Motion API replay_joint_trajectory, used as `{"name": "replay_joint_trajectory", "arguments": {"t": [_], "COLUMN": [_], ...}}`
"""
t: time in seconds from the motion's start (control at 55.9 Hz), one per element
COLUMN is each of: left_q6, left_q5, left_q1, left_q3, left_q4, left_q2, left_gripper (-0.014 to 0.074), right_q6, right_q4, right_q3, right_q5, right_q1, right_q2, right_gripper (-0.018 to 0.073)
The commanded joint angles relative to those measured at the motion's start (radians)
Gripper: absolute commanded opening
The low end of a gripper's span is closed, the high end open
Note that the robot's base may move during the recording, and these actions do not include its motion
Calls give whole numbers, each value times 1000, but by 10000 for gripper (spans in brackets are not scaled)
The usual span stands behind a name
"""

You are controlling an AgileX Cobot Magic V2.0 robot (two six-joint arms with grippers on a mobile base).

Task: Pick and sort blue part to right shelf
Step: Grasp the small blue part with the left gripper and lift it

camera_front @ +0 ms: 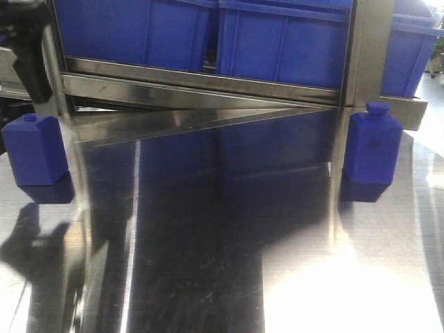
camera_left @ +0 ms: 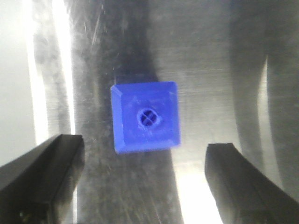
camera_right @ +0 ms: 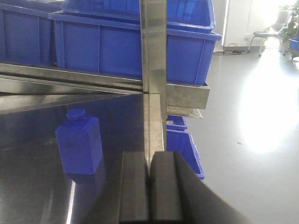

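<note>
The blue part (camera_left: 145, 116), a squat matte plastic block with a square top, sloped shoulders and a small round knob, stands at the left of the scratched, mirror-bright steel table (camera_front: 208, 263), just beside the left upright of the right shelf (camera_front: 208, 84). The left gripper (camera_left: 145, 161) hangs above it, jaws spread wider than the block and holding nothing. The right gripper (camera_right: 149, 186) has its flat black fingers pressed together, empty. Two blue blocks show; the second, a taller capped block (camera_front: 374, 149), stands by the right upright. Three ribbed blue bins (camera_front: 277, 41) sit on the shelf.
</note>
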Motion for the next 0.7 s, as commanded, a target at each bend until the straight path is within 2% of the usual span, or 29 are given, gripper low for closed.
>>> {"name": "replay_joint_trajectory", "arguments": {"t": [0.0,0.429,0.519,0.68], "left_q6": [-14,-14,-14,-14], "left_q5": [-43,-103,-103,-103], "left_q1": [-9,-9,-9,-9], "left_q3": [-32,-34,-34,-36], "left_q4": [-8,-10,-10,-10], "left_q2": [-4,116,127,133], "left_gripper": [578,566,533,414], "right_q6": [-6,-6,-6,-6], "right_q4": [-1,-1,-1,-1], "right_q3": [-6,-6,-6,-6], "right_q5": [-91,-91,-91,-91], "right_q1": [-4,-4,-4,-4], "right_q2": [-17,-17,-17,-17], "right_gripper": [38,38,38,38]}}
